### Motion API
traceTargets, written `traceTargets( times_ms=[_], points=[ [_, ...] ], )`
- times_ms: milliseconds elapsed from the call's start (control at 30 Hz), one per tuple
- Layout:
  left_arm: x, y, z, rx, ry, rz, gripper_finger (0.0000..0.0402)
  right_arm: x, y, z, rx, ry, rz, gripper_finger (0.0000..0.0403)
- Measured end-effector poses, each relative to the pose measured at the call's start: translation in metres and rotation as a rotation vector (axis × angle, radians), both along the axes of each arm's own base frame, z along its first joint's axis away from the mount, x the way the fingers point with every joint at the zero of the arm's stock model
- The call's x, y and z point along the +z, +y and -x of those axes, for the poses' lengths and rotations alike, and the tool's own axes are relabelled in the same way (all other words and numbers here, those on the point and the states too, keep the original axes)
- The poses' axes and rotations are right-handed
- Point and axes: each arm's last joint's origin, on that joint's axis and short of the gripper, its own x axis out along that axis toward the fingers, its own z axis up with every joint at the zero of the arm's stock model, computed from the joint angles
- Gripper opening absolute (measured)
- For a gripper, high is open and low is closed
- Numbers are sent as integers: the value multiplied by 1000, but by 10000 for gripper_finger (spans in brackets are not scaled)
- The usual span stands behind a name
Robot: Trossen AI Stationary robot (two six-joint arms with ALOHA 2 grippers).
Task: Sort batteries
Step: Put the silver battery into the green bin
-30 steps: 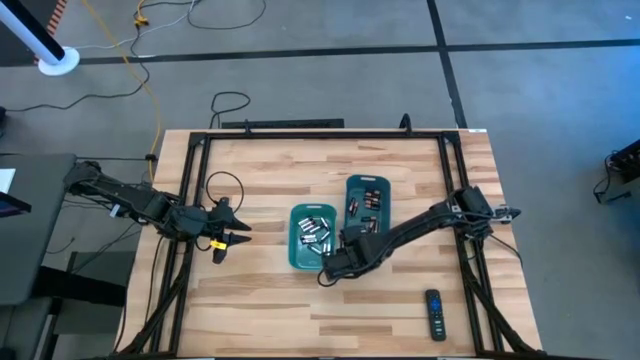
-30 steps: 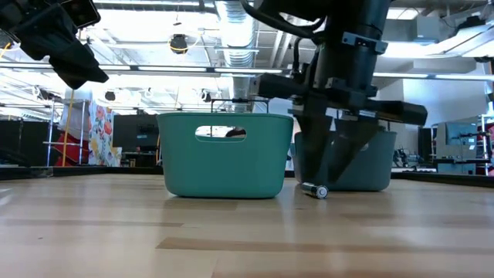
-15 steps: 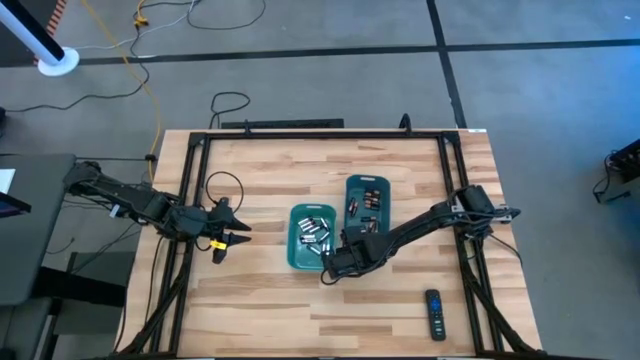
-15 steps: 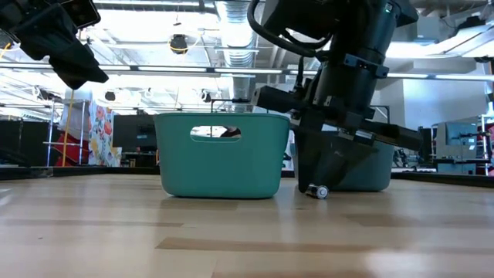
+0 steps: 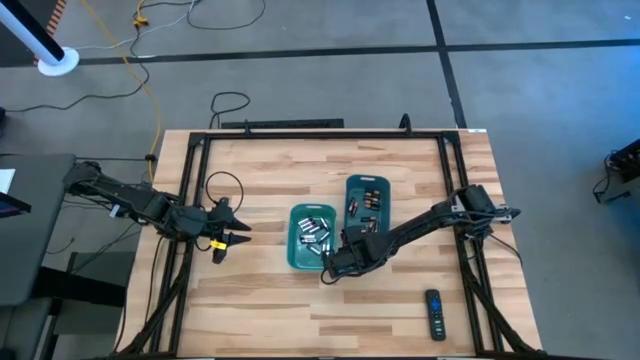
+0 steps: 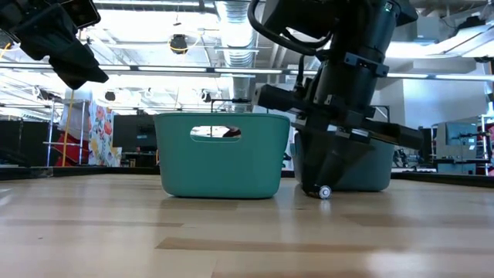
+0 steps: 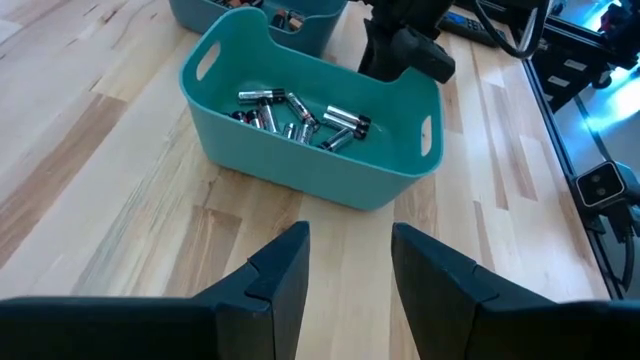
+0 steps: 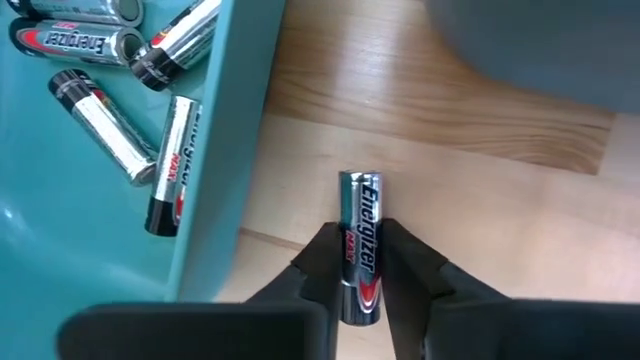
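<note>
A silvery battery [image 8: 360, 245] lies on the wooden table just in front of two teal bins. My right gripper [image 8: 362, 255] stands over it, pointing steeply down, shut on it; in the high view the gripper [image 5: 330, 270] is at the near corner of the left bin [image 5: 295, 262]. That bin [image 7: 300, 170] holds several silvery batteries [image 7: 295, 120]. The right bin [image 5: 384, 184] holds dark batteries with copper ends [image 5: 366, 203]. My left gripper [image 7: 350, 240] hangs open above the table's left side [image 5: 240, 238], touching nothing. My right gripper pinches the battery's two long sides [image 8: 350, 262] between its two fingers, over the half nearer the wrist. The fingers [image 8: 318, 258] come from above, slanting steeply down, and lie along the battery. The battery [image 6: 323, 191] rests on the table top.
A black remote control [image 5: 434, 313] lies near the table's front right. A black frame [image 5: 320, 134] runs round the table's back and sides. A loose cable [image 5: 222, 185] lies near the left arm. Bare wood spreads in front of the bins.
My right gripper has sunk to the table over the battery and tipped a little. Its fingers have closed in on the battery, which stays on the table and has shifted slightly.
</note>
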Motion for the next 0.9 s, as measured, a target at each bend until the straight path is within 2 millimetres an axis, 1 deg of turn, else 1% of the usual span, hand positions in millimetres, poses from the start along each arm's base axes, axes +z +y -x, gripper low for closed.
traceTargets(
  times_ms=[133,400,633,900],
  points=[
    [0,0,0,0,0,0,137,0,0,0,0,-1,-2,53],
    [0,0,0,0,0,0,137,1,1,0,3,-4,-6,51],
    [0,0,0,0,0,0,137,12,3,-5,33,28,6,51],
    [0,0,0,0,0,0,137,25,5,-5,38,87,24,51]
  ],
)
